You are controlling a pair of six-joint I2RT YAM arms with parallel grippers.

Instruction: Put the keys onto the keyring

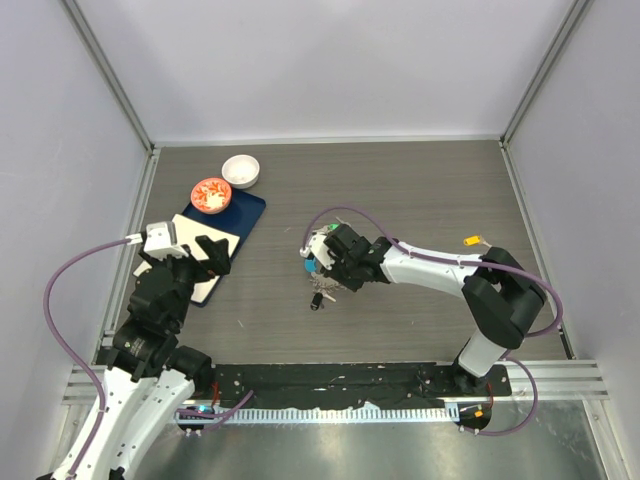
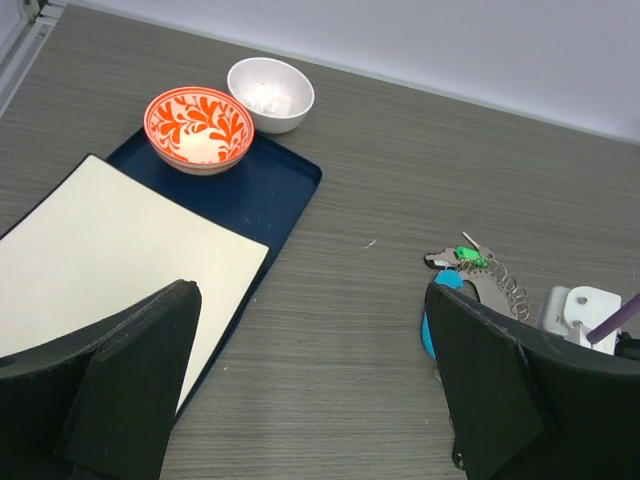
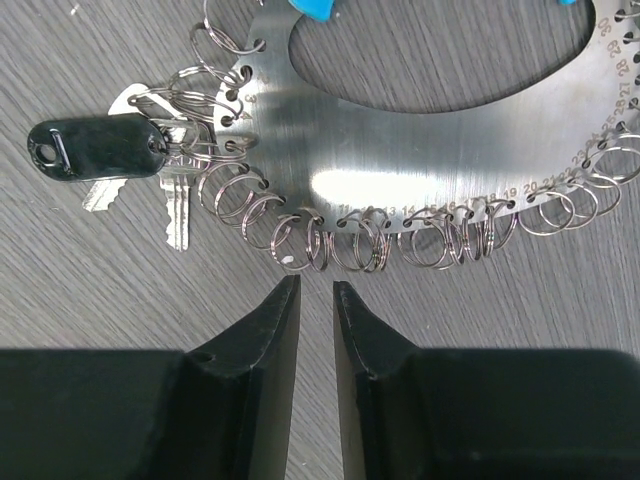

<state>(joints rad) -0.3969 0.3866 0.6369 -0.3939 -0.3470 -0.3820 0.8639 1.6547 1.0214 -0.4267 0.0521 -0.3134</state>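
Note:
The keyring (image 3: 400, 150) is a curved grey metal plate edged with several small split rings, with a blue plastic piece (image 3: 318, 8) at its top. It lies flat on the table. Two silver keys (image 3: 172, 195) with a black tag (image 3: 95, 147) hang on rings at its left end. My right gripper (image 3: 317, 285) hovers just below the row of rings, jaws a narrow gap apart and empty. In the top view the right gripper (image 1: 325, 262) covers the keyring, and dark keys (image 1: 317, 297) lie beside it. My left gripper (image 2: 310, 295) is wide open and empty, left of the keyring (image 2: 492, 285) and a green-tagged key (image 2: 468, 257).
A dark blue tray (image 1: 243, 213) at the left holds an orange-patterned bowl (image 1: 211, 194) and a white sheet (image 1: 195, 250). A white bowl (image 1: 240, 170) stands behind it. Walls close the table's back and sides.

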